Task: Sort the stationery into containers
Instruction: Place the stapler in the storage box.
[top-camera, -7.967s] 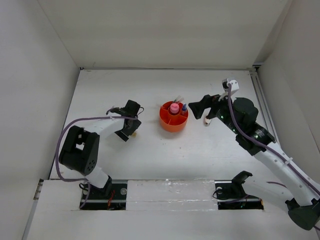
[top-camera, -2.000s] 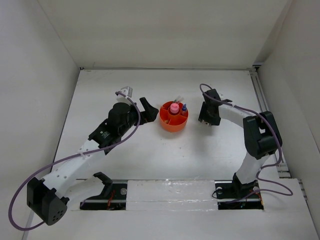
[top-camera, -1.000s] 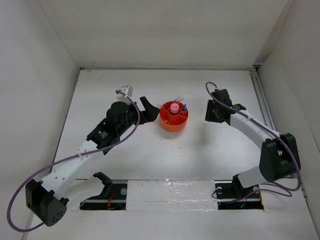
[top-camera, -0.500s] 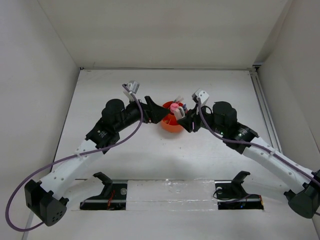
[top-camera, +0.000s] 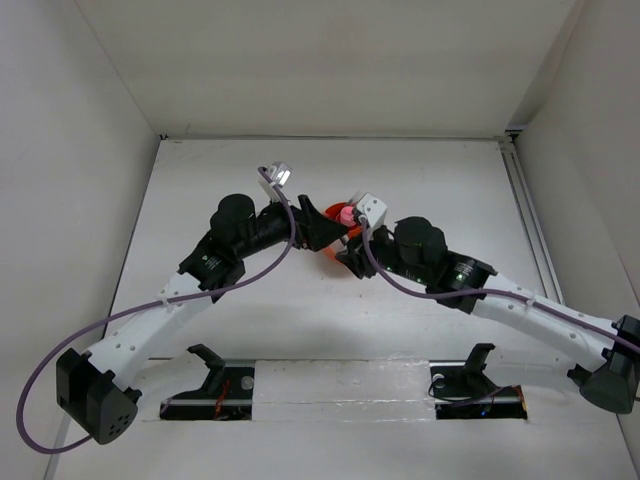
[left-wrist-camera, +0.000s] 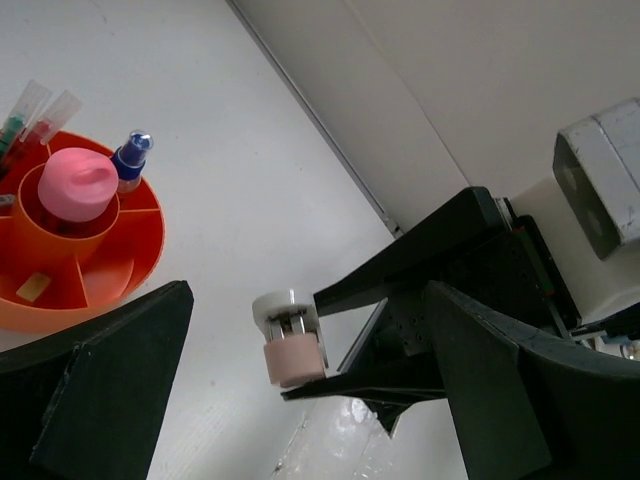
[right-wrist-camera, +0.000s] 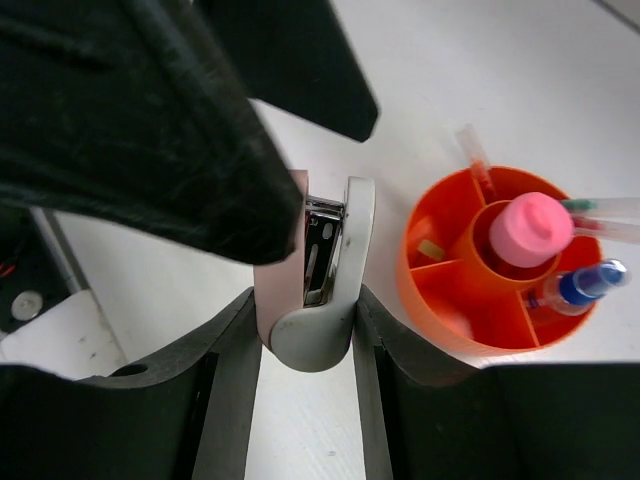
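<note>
Nearer one organiser (left-wrist-camera: 120, 270): left gripper (top-camera: 322, 226) agape, empty; right gripper (right-wrist-camera: 305, 310) around one pink-white item (right-wrist-camera: 335, 250).

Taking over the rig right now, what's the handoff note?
Left gripper: jaws open, empty, facing the right gripper.
Right gripper: shut on a small white-and-pink item, held close beside the orange organiser.
Done: pink tube in the centre cup; blue-capped marker, pens and a small eraser in outer compartments.
Left: get the held item into the organiser, perhaps through a handover.
</note>
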